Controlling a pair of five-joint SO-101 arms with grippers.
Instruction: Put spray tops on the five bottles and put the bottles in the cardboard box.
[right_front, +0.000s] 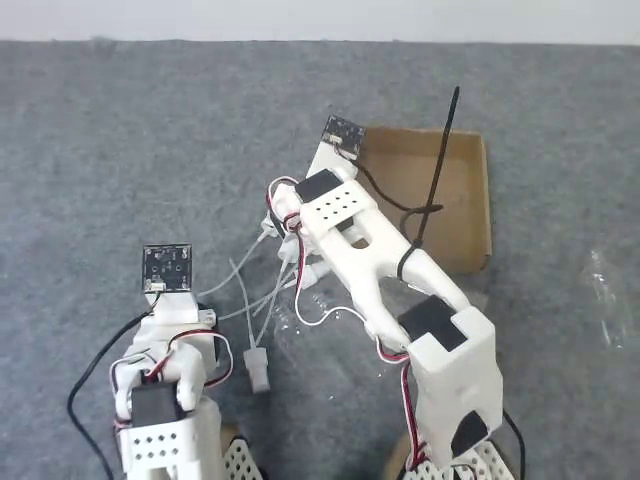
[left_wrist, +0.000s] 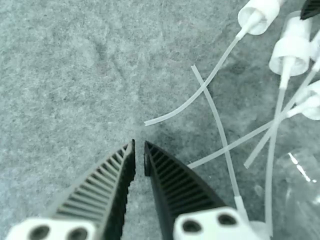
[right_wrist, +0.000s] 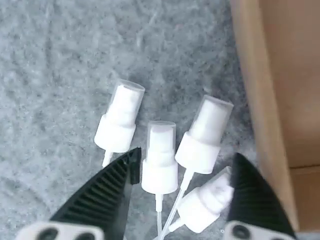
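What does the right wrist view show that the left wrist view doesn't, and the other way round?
Right wrist view: the right gripper, jaws wide open over four spray tops, with the box wall beside them.
Left wrist view: the left gripper, jaws all but shut on nothing, above bare mat. The tops' long tubes cross ahead of it, next to what looks like a clear bottle.
Both: white spray tops lying on the grey mat.
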